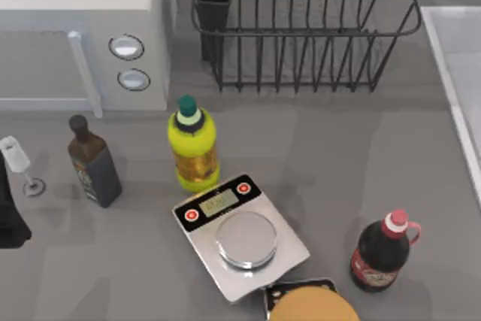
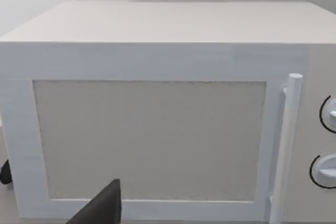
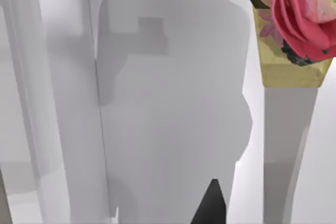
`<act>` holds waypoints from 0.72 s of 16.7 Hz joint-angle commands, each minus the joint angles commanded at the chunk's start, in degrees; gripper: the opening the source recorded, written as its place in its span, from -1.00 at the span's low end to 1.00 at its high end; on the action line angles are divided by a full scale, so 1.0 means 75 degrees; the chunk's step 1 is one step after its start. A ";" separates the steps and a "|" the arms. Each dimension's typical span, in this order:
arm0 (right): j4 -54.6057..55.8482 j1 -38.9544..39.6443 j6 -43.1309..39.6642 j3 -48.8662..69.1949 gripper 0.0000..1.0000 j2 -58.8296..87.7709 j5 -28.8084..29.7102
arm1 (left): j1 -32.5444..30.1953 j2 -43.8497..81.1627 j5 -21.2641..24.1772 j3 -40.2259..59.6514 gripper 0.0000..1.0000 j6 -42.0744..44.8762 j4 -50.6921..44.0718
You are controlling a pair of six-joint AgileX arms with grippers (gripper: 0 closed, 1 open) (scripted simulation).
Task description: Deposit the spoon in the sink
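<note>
While I cannot tell either left gripper [image 2: 105, 206] or right gripper [image 3: 212, 204] spread, spoon's likely light, stiff, slippery: pinch mid-handle, carry to the sink [image 1: 449, 73].

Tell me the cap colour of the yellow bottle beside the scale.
Dark green cap, clearest in the top view.

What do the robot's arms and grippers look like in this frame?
Little of them is visible. The left arm appears at the top view's left edge as a matte black, blocky shape without visible markings or cables. Each wrist view catches a plain black pointed finger tip: left gripper, right gripper.
</note>
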 joint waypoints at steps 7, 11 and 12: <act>0.0000 0.0000 0.0000 0.0000 -0.40 0.0000 0.0000 | 0.0000 0.0000 0.0000 0.0000 1.00 0.0000 0.0000; 0.0000 0.0000 0.0000 0.0000 0.21 0.0000 0.0000 | 0.0000 0.0000 0.0000 0.0000 1.00 0.0000 0.0000; 0.0000 0.0000 0.0000 0.0000 0.36 0.0000 0.0000 | 0.0000 0.0000 0.0000 0.0000 1.00 0.0000 0.0000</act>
